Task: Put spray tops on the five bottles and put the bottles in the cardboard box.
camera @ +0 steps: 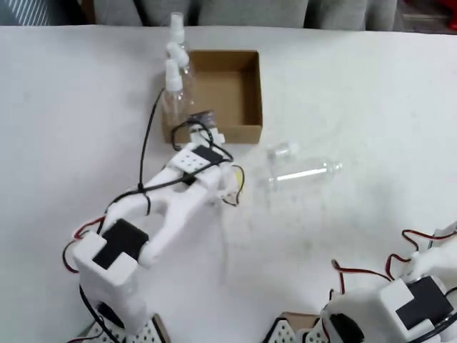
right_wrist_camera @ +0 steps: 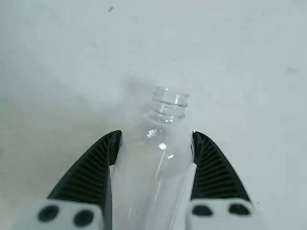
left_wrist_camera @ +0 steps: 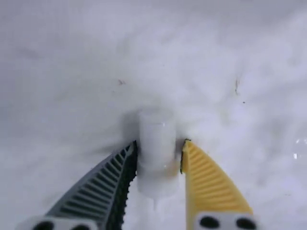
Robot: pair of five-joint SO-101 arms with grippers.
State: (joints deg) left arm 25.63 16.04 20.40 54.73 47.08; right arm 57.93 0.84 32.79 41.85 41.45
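Two hands, each closed on one item. Left hand [left_wrist_camera: 159,142] — grey and yellow fingers [left_wrist_camera: 206,182] pressed to opposite sides of a white spray top [left_wrist_camera: 154,160], parted only to its width; whether the top rests on the counter [left_wrist_camera: 72,57] or hangs just above it cannot be told. Right hand [right_wrist_camera: 156,136] — black fingers [right_wrist_camera: 91,177] against the shoulders of a clear bottle [right_wrist_camera: 163,158], whose bare threaded neck points away from the wrist. The bottle's lower body is cut off by the frame edge.

In the high view the left arm [camera: 178,196] lies just in front of the cardboard box [camera: 239,133], its wrist covering the hand beneath. The right arm [camera: 418,289] is cut off at the near right corner. Three capped bottles [camera: 173,86] stand in a row at the box's left wall; whether they are inside or outside it is hard to make out. Right of the box, on the counter, are a lying bottle [camera: 303,174] and, just beside it, a loose spray top [camera: 283,150].
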